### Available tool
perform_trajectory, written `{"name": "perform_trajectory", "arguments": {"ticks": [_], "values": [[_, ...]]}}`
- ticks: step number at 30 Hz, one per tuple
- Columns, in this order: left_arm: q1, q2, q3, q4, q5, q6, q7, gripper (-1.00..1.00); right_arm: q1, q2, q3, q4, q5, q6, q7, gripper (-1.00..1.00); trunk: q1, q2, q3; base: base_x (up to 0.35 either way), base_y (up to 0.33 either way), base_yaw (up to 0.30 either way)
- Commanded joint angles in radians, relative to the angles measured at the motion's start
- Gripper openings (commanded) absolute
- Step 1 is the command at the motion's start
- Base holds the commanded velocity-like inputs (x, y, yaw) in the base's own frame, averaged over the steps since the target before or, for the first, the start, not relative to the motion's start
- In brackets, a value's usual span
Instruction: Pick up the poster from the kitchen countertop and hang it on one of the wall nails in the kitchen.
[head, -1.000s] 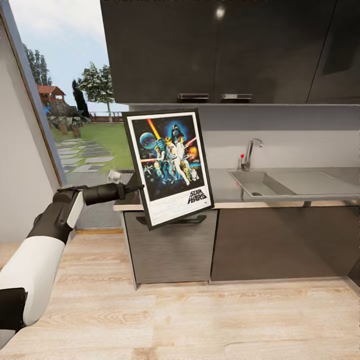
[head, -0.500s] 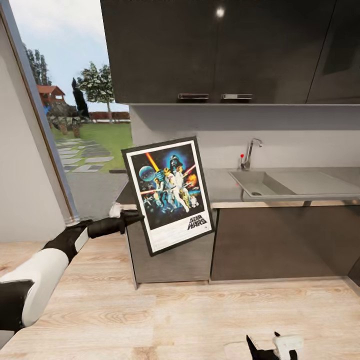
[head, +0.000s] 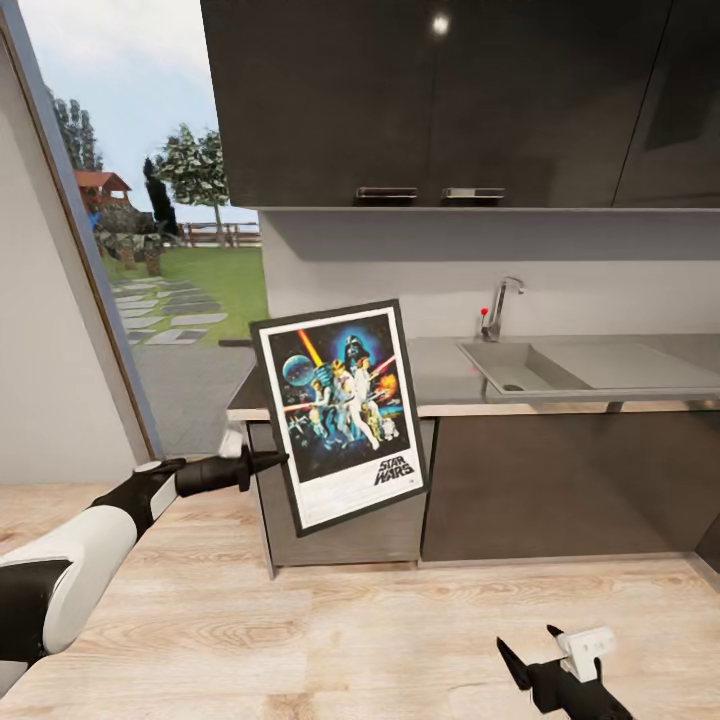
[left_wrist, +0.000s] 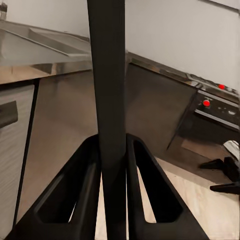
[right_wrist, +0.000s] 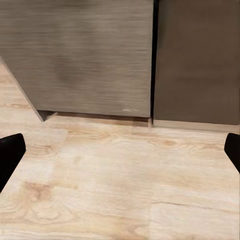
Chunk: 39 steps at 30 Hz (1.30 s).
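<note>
Poster (head: 341, 413) hangs in the air in front of the dark base cabinets (head: 560, 480), clear of the worktop (head: 450, 385), tilted with its top leaning toward the window (head: 150, 250). We see our left hand (head: 268, 460) clamped on its left frame edge, low down. In the left wrist view the frame (left_wrist: 107, 100) runs as a dark bar between the two fingers (left_wrist: 75, 195), both pressed against it. Artwork faces us, the "STAR WARS" logo at the bottom. Worktop sits behind and beside the poster, with the steel sink (head: 560, 368) and tap (head: 497, 305) further along to our right. Right hand (head: 545, 655) is low over the wooden floor (head: 350, 640), its fingers spread apart and holding nothing; its fingertips (right_wrist: 10, 155) stand at opposite edges of the right wrist view, above floorboards and cabinet fronts (right_wrist: 85, 55).
</note>
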<state>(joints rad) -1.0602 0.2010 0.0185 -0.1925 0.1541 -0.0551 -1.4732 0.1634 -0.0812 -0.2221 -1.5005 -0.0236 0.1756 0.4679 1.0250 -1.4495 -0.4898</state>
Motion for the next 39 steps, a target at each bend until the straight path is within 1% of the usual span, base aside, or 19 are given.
{"name": "perform_trajectory", "arguments": {"ticks": [1,3,4,6,7,9,11,12,14,16,18,21,22,25,26,30,31,35,39], "values": [[0.0,0.0,0.004,0.001,-0.006,-0.009,-0.001,-1.0,-0.003,0.0,-0.017,-0.01,-0.002,0.017,0.035,1.0,0.0,-0.001,-0.001,0.0,0.0,0.0],[0.0,0.001,0.004,0.002,-0.012,-0.009,-0.001,-1.0,-0.008,-0.001,-0.032,-0.016,-0.002,0.029,0.073,1.0,0.0,-0.001,-0.001,0.0,0.0,0.0],[-0.001,0.001,0.004,0.002,-0.014,-0.009,-0.001,-1.0,-0.012,-0.008,-0.038,-0.018,-0.001,0.041,0.094,1.0,0.0,-0.001,-0.001,0.0,0.0,0.0],[-0.001,0.0,0.004,0.002,-0.016,-0.009,-0.002,-1.0,-0.029,-0.037,-0.044,-0.021,-0.002,0.072,0.118,1.0,0.0,-0.001,-0.001,0.0,0.0,0.0],[-0.001,0.0,0.004,0.002,-0.016,-0.009,-0.007,-1.0,-0.043,-0.066,-0.045,-0.021,-0.003,0.102,0.134,1.0,0.0,-0.001,-0.001,0.0,0.0,0.0],[-0.001,0.0,0.004,0.002,-0.017,-0.009,-0.019,-1.0,-0.064,-0.094,-0.046,-0.022,-0.003,0.139,0.156,1.0,0.0,-0.001,-0.001,0.0,0.0,0.0],[-0.001,0.0,0.003,0.002,-0.029,-0.009,-0.047,-1.0,-0.114,-0.143,-0.048,-0.022,-0.004,0.207,0.232,1.0,0.0,-0.001,-0.001,0.0,0.0,0.0],[-0.001,0.0,0.003,0.002,-0.037,-0.009,-0.054,-1.0,-0.127,-0.155,-0.048,-0.022,-0.003,0.222,0.257,1.0,0.0,-0.001,-0.001,0.0,0.0,0.0],[-0.001,0.0,0.003,0.001,-0.078,-0.008,-0.077,-1.0,-0.182,-0.2,-0.049,-0.02,-0.003,0.284,0.362,1.0,0.0,-0.001,-0.001,0.0,0.0,0.0],[-0.001,0.0,0.003,0.001,-0.096,-0.008,-0.086,-1.0,-0.211,-0.217,-0.049,-0.019,-0.003,0.315,0.414,1.0,0.0,-0.001,-0.001,0.0,0.0,0.0],[-0.001,0.0,0.003,0.002,-0.119,-0.008,-0.096,-1.0,-0.264,-0.236,-0.049,-0.017,-0.002,0.357,0.509,1.0,0.0,-0.001,-0.001,0.0,0.0,0.0],[-0.001,0.0,0.003,0.002,-0.128,-0.009,-0.098,-1.0,-0.295,-0.242,-0.049,-0.016,-0.002,0.373,0.558,1.0,0.0,-0.001,-0.001,0.0,0.0,0.0],[-0.001,0.0,0.003,0.002,-0.133,-0.009,-0.098,-1.0,-0.313,-0.244,-0.049,-0.015,-0.003,0.378,0.583,1.0,0.0,-0.001,-0.001,0.0,0.0,0.0],[-0.001,0.0,0.003,0.002,-0.138,-0.009,-0.098,-1.0,-0.346,-0.247,-0.048,-0.009,0.0,0.385,0.627,1.0,0.0,-0.001,-0.001,0.0,0.0,0.0],[-0.001,0.0,0.003,0.002,-0.139,-0.009,-0.098,-1.0,-0.363,-0.247,-0.047,0.0,0.0,0.387,0.646,1.0,0.0,-0.001,-0.001,0.0,0.0,0.0],[-0.001,0.0,0.002,0.002,-0.141,-0.01,-0.098,-1.0,-0.395,-0.248,-0.043,0.022,0.003,0.389,0.697,1.0,0.0,-0.001,-0.001,0.0,0.0,0.0],[-0.001,0.0,0.001,0.002,-0.141,-0.01,-0.098,-1.0,-0.409,-0.248,-0.041,0.031,0.004,0.39,0.726,1.0,0.0,-0.001,-0.001,0.0,0.0,0.0],[0.0,-0.001,0.0,0.002,-0.142,-0.012,-0.098,-1.0,-0.427,-0.248,-0.038,0.061,0.006,0.39,0.782,1.0,0.0,-0.001,-0.001,0.0,0.0,0.0],[-0.001,-0.001,-0.002,0.003,-0.142,-0.014,-0.098,-1.0,-0.447,-0.249,-0.034,0.093,0.009,0.39,0.823,1.0,0.0,-0.001,-0.001,0.0,0.0,0.0]]}}
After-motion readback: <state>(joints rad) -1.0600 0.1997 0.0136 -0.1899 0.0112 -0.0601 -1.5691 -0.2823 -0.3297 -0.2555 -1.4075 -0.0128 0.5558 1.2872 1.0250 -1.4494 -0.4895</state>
